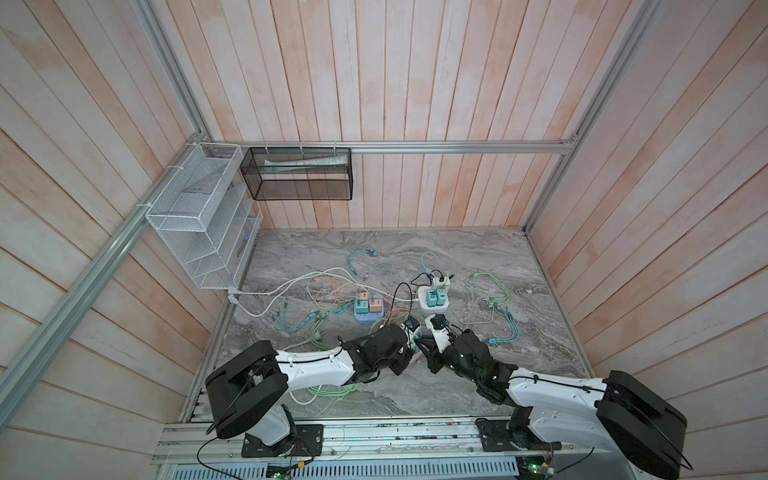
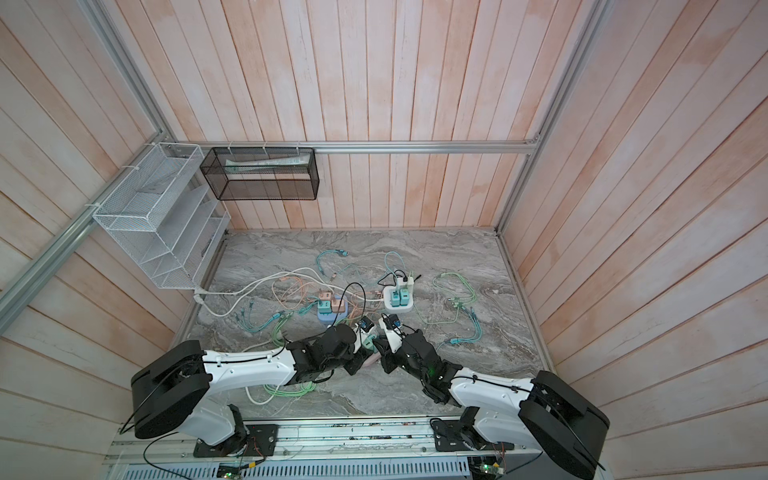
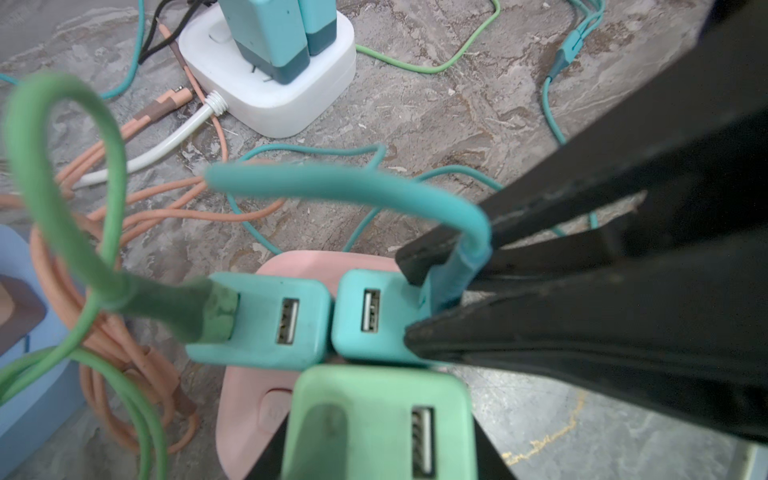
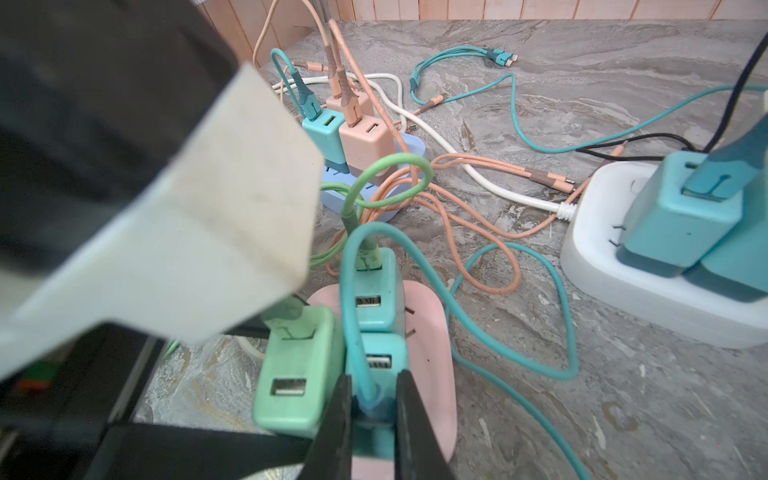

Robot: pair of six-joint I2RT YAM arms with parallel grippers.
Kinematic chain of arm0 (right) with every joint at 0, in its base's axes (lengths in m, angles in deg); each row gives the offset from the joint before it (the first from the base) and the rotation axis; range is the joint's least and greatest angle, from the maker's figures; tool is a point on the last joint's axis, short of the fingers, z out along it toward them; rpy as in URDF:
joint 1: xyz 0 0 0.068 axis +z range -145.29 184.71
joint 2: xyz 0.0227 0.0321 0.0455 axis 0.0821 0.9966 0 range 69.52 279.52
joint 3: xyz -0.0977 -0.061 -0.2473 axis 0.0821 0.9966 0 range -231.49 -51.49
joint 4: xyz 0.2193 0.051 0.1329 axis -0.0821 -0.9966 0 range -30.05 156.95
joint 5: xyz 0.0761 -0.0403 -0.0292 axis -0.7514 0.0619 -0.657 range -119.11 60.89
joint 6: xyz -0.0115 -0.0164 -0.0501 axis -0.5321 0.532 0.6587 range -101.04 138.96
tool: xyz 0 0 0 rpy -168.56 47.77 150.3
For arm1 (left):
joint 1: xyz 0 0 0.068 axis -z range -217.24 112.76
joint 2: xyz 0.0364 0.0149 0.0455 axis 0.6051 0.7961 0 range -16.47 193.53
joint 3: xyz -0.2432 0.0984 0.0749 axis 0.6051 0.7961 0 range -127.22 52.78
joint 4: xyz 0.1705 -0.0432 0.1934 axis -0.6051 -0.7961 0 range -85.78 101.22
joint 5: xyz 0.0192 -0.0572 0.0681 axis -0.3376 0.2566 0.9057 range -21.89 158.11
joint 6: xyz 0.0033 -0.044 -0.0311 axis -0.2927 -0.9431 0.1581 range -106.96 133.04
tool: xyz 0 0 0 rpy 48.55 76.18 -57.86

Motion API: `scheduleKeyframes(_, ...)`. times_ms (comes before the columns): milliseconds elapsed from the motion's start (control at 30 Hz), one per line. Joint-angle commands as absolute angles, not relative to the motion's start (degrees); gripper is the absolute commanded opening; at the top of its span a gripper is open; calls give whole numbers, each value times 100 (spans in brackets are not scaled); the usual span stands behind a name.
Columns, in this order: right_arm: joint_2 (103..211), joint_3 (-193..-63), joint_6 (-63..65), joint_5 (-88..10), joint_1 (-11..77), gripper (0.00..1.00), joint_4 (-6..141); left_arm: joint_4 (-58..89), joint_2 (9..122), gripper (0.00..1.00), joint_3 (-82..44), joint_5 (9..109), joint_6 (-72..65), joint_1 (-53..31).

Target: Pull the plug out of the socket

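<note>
Looking through the right wrist camera, I have my right claw (image 4: 373, 392) clenched on the teal plug (image 4: 371, 411), one black finger on each side of it. The teal plug sits at the top of a teal charger (image 4: 384, 347). From what I can see it is still pushed into that charger's port, though the fingers cover the joint itself. A teal cable (image 4: 376, 226) arcs up out of the plug and loops away over the worktop (image 4: 623, 415). The charger stands in the pink socket block (image 4: 434, 332), which lies flat on the worktop at the front middle, where both arms meet in both top views. My left claw (image 3: 382, 434) is grasping the green charger (image 3: 357, 399) just beside it on the same block, a finger down each flank. A second teal charger (image 3: 266, 332) touches the first and carries a green cable (image 3: 62, 199). Farther back, well apart from my claws, stand a white socket block (image 1: 433, 306) and a blue socket block (image 1: 365, 318), each with chargers upright in it.
</note>
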State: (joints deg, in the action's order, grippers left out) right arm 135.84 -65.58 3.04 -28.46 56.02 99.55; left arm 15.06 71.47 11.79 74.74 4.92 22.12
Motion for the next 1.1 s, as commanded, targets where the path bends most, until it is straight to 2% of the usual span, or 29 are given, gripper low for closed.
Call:
scheduleKeyframes(0,13746,-6462,100,-3156,5771,3,9116,2235,6993,3,1232,7833,563,2244)
scheduleKeyframes(200,13837,-6571,-118,-3095,5771,5,9258,2229,6643,3,1621,7940,410,2192)
scheduleKeyframes(467,14087,-6608,-238,-3063,5771,16,9727,2721,5971,3,2248,7807,297,2143)
scheduleKeyframes(933,14334,-6863,-378,-2588,5762,17,9684,3193,4970,6,3323,8095,-382,1937)
scheduleKeyframes(1067,14385,-6887,-441,-2367,5762,17,9578,3329,4820,10,3545,8063,-507,1930)
